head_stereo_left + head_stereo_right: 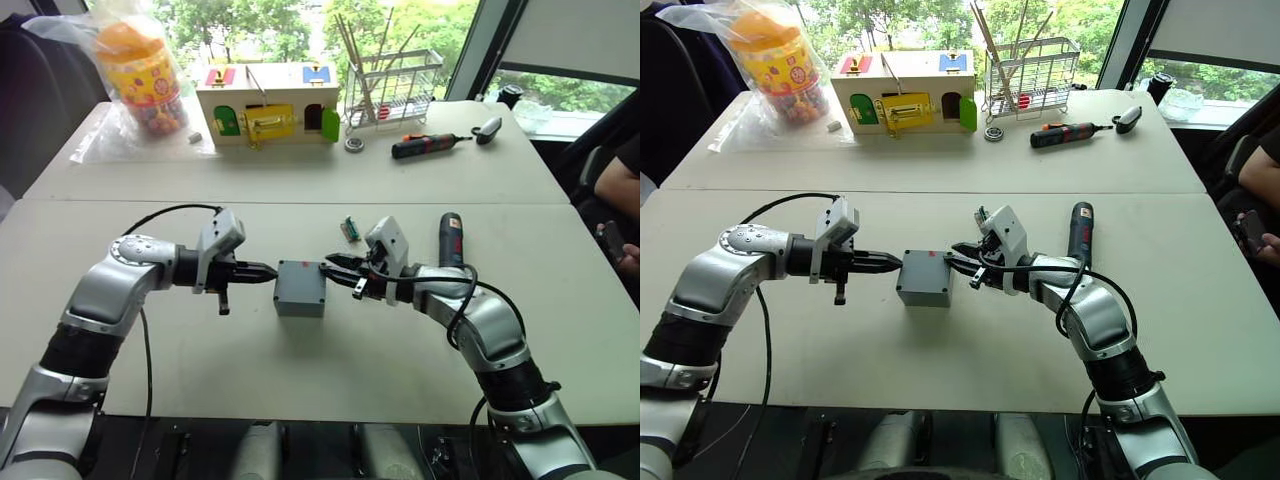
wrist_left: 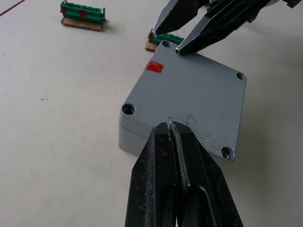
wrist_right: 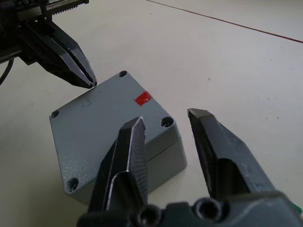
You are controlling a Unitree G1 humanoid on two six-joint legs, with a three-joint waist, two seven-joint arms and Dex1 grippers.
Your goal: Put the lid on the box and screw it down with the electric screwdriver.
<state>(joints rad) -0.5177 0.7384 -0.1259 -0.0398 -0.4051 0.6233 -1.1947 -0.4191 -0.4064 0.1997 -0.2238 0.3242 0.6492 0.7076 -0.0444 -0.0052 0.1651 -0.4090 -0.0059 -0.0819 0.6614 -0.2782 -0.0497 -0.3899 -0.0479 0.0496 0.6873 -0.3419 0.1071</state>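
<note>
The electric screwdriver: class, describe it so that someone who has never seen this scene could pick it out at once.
Start at the near table, where the two grippers meet at the grey box. Just past the robot's right arm lies the electric screwdriver, a long dark pen-shaped cylinder lying on the tabletop. Unlike the shorter red-and-black screwdriver on the far table beside the wire rack, it is dark along most of its length.

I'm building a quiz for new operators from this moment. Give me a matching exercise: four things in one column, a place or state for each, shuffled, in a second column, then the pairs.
Things
1. left gripper
2. right gripper
3. lid
4. electric screwdriver

Places or states
A. lying on the table beyond the right forearm
B. fingers shut, tips at the lid's edge
C. seated on the box, a red mark on top
D. fingers open, at a lid corner

Pairs: 1-B, 2-D, 3-C, 4-A
</note>
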